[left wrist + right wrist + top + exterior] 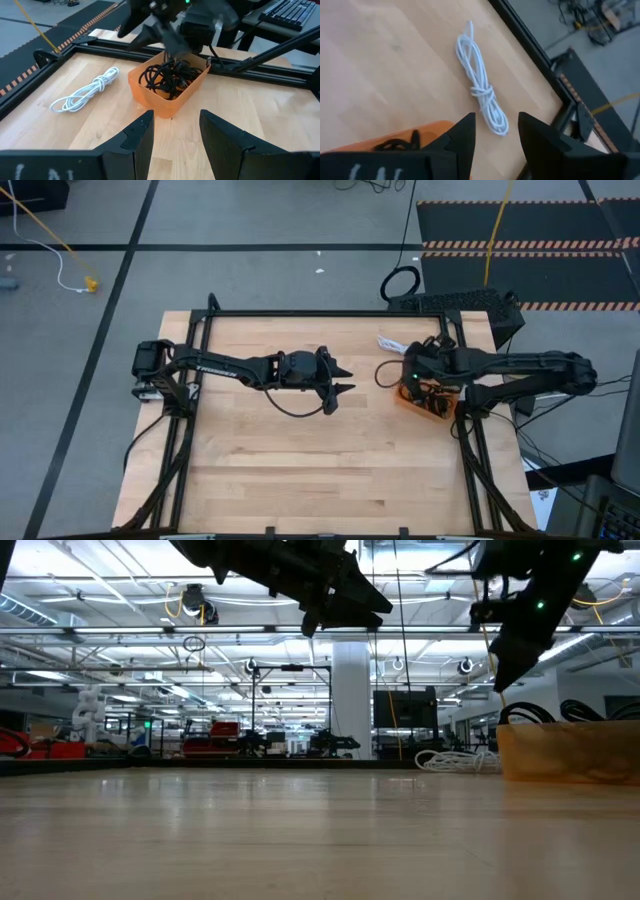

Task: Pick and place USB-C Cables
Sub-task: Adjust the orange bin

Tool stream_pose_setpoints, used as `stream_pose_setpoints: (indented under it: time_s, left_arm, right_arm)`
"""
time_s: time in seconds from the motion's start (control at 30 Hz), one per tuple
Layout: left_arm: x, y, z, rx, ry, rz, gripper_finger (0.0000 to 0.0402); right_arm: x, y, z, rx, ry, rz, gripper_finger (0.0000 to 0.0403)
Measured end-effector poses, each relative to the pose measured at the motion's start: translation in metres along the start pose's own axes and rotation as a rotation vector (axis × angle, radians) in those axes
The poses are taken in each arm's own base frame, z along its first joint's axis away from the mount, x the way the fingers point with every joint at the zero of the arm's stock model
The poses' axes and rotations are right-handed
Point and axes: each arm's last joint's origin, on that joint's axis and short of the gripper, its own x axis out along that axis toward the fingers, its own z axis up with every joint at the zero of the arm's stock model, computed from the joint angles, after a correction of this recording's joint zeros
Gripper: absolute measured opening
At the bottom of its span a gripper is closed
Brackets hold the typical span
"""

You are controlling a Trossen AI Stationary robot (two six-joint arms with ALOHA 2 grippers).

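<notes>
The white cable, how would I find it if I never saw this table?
Find the orange tray near the table's right far side. The white cable lies on the wood beside it, outside. The black cables are piled inside.

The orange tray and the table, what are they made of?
The orange tray looks like thin, smooth plastic: its walls glow slightly see-through in the low view. The table looks like pale wood, with visible plank strips and grain, matte finish.
</notes>
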Motion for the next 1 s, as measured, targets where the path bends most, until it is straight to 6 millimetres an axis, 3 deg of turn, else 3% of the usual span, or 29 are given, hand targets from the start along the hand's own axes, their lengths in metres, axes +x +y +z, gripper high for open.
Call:
stream_pose_setpoints:
  time_s: [0.57,1.0]
  left_arm:
    - [0.0,0.0,0.0,0.003,0.002,0.0,0.0161]
    - [0.0,0.0,-0.003,0.004,0.028,0.003,0.0161]
  right_arm:
    - [0.058,-0.022,0.009,0.135,0.316,0.043,0.0138]
    - [0.075,-0.014,0.012,0.103,0.403,0.303,0.0138]
